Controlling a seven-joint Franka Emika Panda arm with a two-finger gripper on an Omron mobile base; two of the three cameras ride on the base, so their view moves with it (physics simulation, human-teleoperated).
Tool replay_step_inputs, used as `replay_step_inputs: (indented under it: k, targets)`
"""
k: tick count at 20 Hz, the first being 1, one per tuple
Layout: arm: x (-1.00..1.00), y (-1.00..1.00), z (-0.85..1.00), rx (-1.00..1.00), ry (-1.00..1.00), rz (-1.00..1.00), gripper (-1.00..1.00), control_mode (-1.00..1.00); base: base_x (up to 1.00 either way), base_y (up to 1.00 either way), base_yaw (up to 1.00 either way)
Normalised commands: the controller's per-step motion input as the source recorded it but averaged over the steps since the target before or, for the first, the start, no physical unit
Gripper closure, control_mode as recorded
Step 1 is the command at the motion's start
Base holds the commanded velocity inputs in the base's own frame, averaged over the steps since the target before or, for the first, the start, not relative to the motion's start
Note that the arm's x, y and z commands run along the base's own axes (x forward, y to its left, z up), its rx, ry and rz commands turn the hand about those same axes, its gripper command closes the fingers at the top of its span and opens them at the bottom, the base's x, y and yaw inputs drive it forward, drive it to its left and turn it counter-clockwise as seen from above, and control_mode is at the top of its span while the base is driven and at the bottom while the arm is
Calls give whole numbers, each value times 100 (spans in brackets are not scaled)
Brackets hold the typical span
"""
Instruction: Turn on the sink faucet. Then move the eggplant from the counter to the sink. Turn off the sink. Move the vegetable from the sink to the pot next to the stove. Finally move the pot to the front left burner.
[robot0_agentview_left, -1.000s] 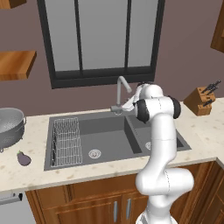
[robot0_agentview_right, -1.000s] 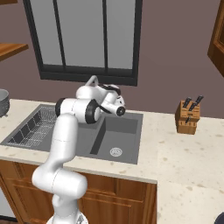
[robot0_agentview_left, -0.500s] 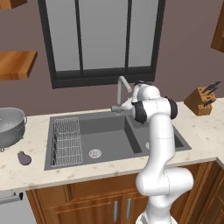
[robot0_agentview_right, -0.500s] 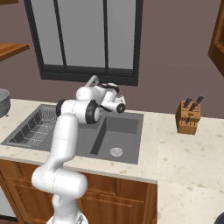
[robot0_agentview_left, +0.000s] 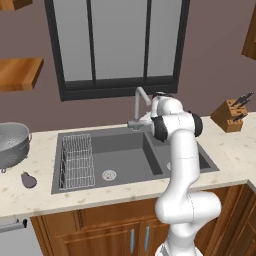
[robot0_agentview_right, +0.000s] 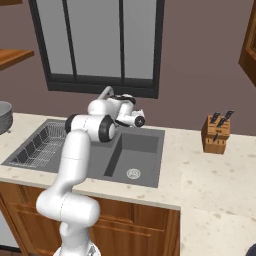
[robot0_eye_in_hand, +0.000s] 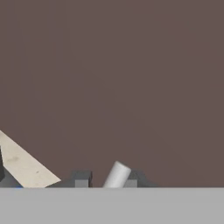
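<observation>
Grey faucet lever (robot0_eye_in_hand: 117, 174) sits between our open end effector (robot0_eye_in_hand: 106, 180) fingertips; the eggplant (robot0_agentview_left: 28, 179) (small, purple) lies on the table (robot0_agentview_left: 30, 196).

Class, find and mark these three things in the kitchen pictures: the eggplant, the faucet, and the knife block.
eggplant (robot0_agentview_left: 28, 179): left base view, middle of its purple body.
faucet (robot0_agentview_left: 138, 95): left base view, the bend of the spout.
knife block (robot0_agentview_right: 215, 138): right base view, the wooden front face.
</observation>
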Motion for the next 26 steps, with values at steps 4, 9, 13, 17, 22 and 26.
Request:
replay_step_inputs:
  k: [4, 9, 13, 17, 22, 26]
  targets:
    - [30, -64, -38, 1, 0, -3, 100, -100, 0, 0, 0]
    - [24, -72, -37, 3, 0, -3, 100, -100, 0, 0, 0]
    - [25, -80, -44, 4, 1, -4, 100, -100, 0, 0, 0]
    - [15, -88, -51, 6, 5, -8, 100, -100, 0, 0, 0]
    - [0, -92, -51, 9, 8, -15, 100, -100, 0, 0, 0]
    - [-22, -91, -35, 13, 1, -15, 100, -100, 0, 0, 0]
